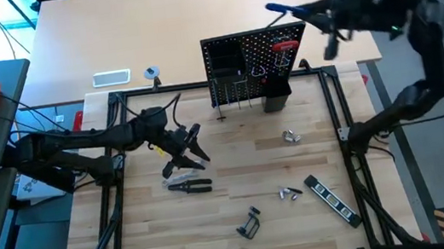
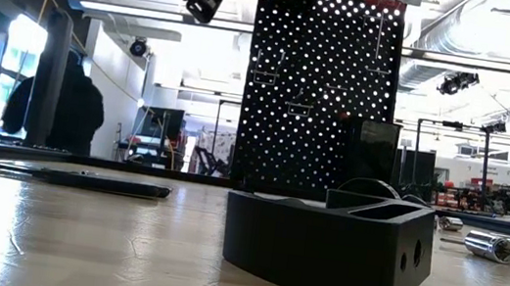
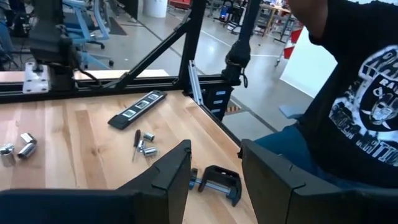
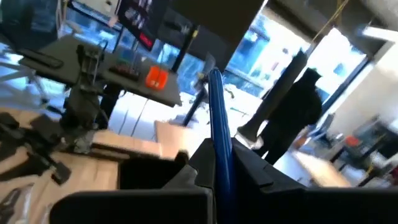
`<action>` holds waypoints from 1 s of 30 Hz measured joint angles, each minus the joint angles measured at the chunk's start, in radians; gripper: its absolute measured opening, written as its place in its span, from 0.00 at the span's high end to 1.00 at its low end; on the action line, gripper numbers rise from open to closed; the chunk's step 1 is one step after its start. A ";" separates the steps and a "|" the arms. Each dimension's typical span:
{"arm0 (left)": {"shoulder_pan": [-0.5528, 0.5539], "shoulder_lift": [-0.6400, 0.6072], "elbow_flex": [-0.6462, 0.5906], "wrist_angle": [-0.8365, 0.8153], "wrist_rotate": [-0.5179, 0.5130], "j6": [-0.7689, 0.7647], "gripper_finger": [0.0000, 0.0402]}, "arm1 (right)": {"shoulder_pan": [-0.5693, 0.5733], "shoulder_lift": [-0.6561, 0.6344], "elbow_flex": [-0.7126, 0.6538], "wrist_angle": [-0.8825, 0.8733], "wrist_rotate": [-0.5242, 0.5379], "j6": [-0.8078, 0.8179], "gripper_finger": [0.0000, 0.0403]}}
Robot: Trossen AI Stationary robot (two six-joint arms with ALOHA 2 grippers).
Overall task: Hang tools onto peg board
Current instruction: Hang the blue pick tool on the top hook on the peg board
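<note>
Tools still lie loose at the near end of the table: a black clamp (image 1: 250,223) at about six o'clock, a black striped bar (image 1: 332,200) at four o'clock with small silver sockets (image 1: 290,192) just beside it, and black pliers (image 1: 188,184) left of centre. The left gripper (image 1: 192,146) hangs well above the pliers, its jaws wide and empty; its wrist camera looks past them to the clamp (image 3: 215,182) and the bar (image 3: 137,109). A person in a black printed shirt (image 3: 360,106) sits at the table's edge.

Farther off, the peg board (image 1: 253,66) stands upright at twelve o'clock, a red-handled tool (image 1: 284,46) already on it and a small black bin (image 1: 277,96) at its foot. The right gripper (image 1: 317,17) is raised at one o'clock, near the board's top edge, jaws closed on the blue-handled hex key (image 1: 283,11).

By my reading, the step in hand is hanging the hex key. The next move calls for lining it up with a free hook, lowering it on, then opening the jaws. Which hook is free I cannot tell.
</note>
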State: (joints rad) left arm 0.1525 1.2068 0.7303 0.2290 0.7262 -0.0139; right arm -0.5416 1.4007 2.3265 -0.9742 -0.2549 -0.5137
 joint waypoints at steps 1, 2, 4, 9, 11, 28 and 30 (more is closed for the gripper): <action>-0.005 0.000 0.000 -0.001 0.000 0.000 0.67 | -0.038 0.008 -0.004 0.004 -0.043 0.007 0.97; -0.010 0.000 0.000 -0.002 0.000 0.000 0.67 | -0.076 0.013 -0.004 0.013 -0.084 0.016 0.97; -0.017 0.000 0.000 -0.006 0.000 0.000 0.67 | -0.147 0.022 -0.004 0.015 -0.159 0.024 0.97; -0.031 0.000 0.000 -0.031 -0.002 0.008 0.67 | -0.275 0.034 -0.004 0.017 -0.366 0.065 0.97; -0.032 0.000 0.000 -0.043 -0.002 0.021 0.67 | -0.310 0.031 -0.003 0.002 -0.422 0.064 0.97; -0.034 0.000 0.000 -0.054 -0.006 0.035 0.67 | -0.471 -0.002 -0.003 -0.144 -0.519 0.059 0.97; -0.034 0.000 0.000 -0.054 -0.008 0.036 0.67 | -0.491 -0.002 -0.003 -0.178 -0.516 0.038 0.97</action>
State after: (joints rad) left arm 0.1184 1.2068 0.7303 0.1752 0.7180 0.0223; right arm -1.0330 1.3987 2.3230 -1.1523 -0.7706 -0.4756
